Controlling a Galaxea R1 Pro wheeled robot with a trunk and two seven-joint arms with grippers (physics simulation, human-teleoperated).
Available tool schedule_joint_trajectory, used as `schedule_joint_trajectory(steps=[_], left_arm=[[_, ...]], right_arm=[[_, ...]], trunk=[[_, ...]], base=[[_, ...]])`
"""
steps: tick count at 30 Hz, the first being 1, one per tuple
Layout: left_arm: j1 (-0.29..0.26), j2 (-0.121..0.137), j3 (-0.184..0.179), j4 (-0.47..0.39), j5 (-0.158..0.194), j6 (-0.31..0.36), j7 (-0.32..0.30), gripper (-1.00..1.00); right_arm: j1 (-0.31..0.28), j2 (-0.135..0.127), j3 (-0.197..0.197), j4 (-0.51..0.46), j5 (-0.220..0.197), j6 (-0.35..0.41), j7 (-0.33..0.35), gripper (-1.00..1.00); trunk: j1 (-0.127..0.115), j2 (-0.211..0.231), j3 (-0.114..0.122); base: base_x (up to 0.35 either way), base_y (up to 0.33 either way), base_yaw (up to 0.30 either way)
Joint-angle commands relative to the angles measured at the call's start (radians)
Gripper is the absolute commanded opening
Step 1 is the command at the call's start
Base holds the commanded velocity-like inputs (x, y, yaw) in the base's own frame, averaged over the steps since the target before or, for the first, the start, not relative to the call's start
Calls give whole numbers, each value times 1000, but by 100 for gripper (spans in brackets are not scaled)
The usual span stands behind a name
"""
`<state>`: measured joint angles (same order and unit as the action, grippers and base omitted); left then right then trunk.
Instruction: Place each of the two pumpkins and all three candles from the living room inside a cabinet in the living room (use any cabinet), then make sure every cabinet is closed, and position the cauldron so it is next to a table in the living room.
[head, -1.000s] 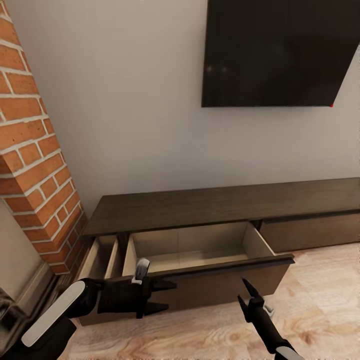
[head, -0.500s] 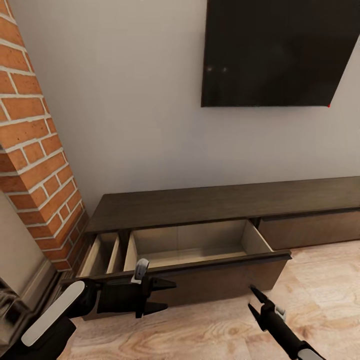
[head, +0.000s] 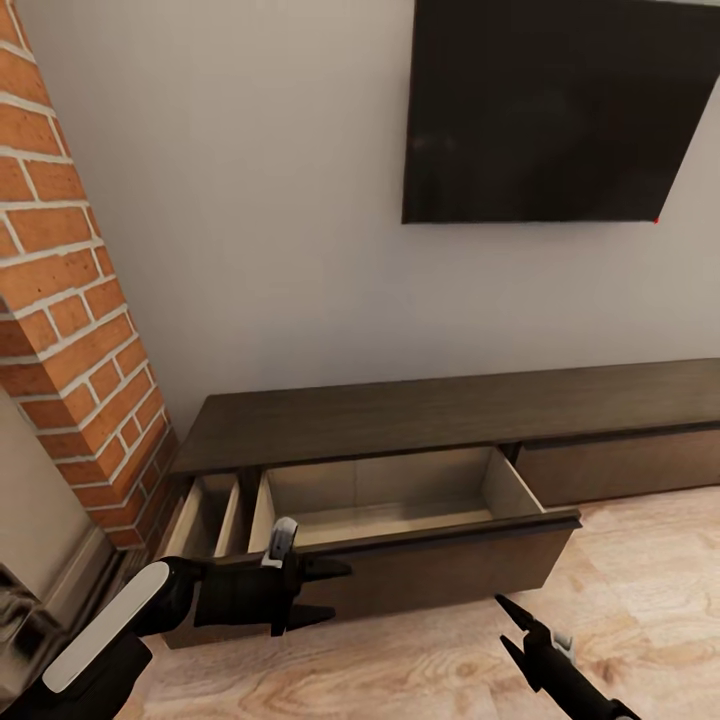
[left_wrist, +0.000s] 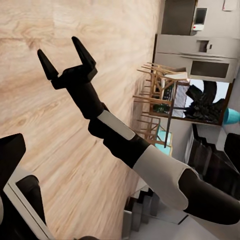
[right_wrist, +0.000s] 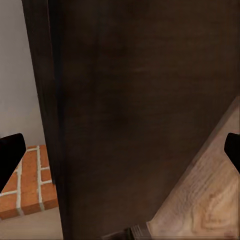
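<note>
Two hands hang low in front of the cabinet (head: 440, 420), both empty with fingers spread wide. The left hand (head: 335, 590) points sideways along the front panel of the pulled-out drawer (head: 400, 500), its fingertips level with the panel's upper half; whether it touches the wood I cannot tell. The right hand (head: 512, 628) sits lower, over the floor (head: 640, 600), fingers aimed up toward the drawer's right front corner and clear of it. In the left wrist view the right hand (left_wrist: 65, 56) shows again, both fingers splayed above the pale floor planks (left_wrist: 50, 125). The right wrist view looks close along dark brown wood (right_wrist: 140, 115), with brick (right_wrist: 30, 185) beyond one edge and floor (right_wrist: 210, 200) beyond the other.

Inside, the wide drawer shows a bare beige bottom. A narrower drawer (head: 205, 515) at the cabinet's left end is also pulled out. The drawer front farther right (head: 620, 465) sits shut. A brick column (head: 70, 330) stands at the cabinet's left end, and a dark television (head: 550, 110) hangs on the wall (head: 250, 200) above.
</note>
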<state>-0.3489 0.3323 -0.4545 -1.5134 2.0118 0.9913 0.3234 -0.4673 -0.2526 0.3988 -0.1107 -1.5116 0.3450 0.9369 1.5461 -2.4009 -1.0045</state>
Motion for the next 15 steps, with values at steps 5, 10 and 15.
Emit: schedule_joint_trajectory(steps=[5,10,15], left_arm=[[-1,-1,-2,-1,9,0,9,100],[-1,-2,-3,-1,9,-1,10,100],[16,8,-21,-18,22,-18,28,100]], right_arm=[[-1,0,7,1,50,5,7,100],[-1,0,6,14,118,-2,11,100],[-2,1,-3,15,116,14,29,100]], trunk=[[-19,35,15],[-39,70,30],[-46,84,37]], base=[[0,0,0],[0,0,0],[0,0,0]])
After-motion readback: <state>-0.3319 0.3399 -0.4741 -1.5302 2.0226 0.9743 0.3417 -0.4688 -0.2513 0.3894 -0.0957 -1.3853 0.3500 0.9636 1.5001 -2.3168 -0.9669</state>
